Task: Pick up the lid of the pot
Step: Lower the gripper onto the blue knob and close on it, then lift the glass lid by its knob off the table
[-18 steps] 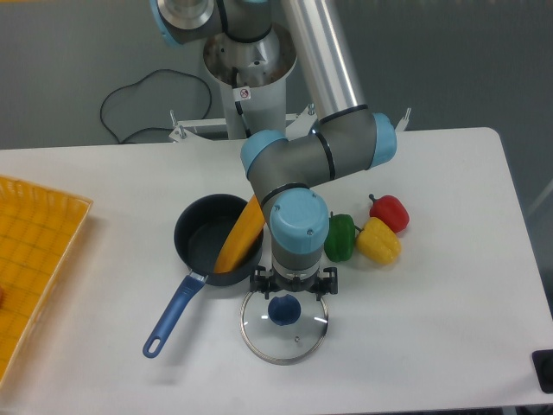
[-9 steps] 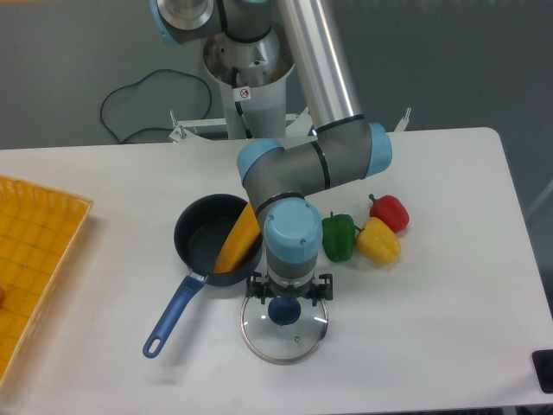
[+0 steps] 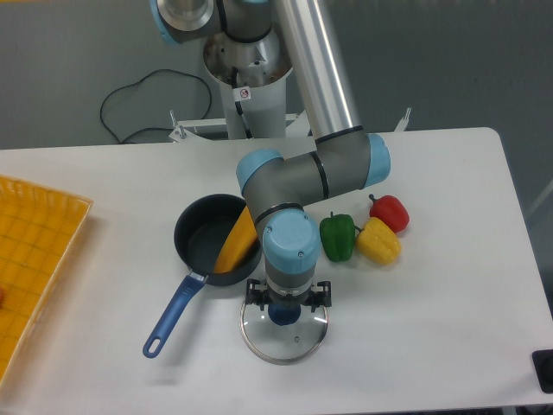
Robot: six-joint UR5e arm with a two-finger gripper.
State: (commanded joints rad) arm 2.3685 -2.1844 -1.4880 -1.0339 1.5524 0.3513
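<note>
The glass pot lid (image 3: 285, 341) lies flat, its metal rim showing and a round blue knob (image 3: 283, 315) at its middle. Just over the knob is my gripper (image 3: 287, 303), pointing down with its two dark fingertips spread to either side. It is open, and its fingers partly cover the top of the knob. Whether the fingertips reach down beside the knob or stay above it, I cannot tell.
Left of the arm sits a black pan (image 3: 195, 233) with a blue handle (image 3: 174, 316) and an orange item (image 3: 238, 240) in it. Green (image 3: 338, 237), yellow (image 3: 378, 241) and red (image 3: 390, 213) peppers are on the right. A yellow crate (image 3: 39, 251) stands at far left.
My gripper has moved down the view and slightly left toward the knob, still open. The lid, pan and peppers have stayed where they were.
</note>
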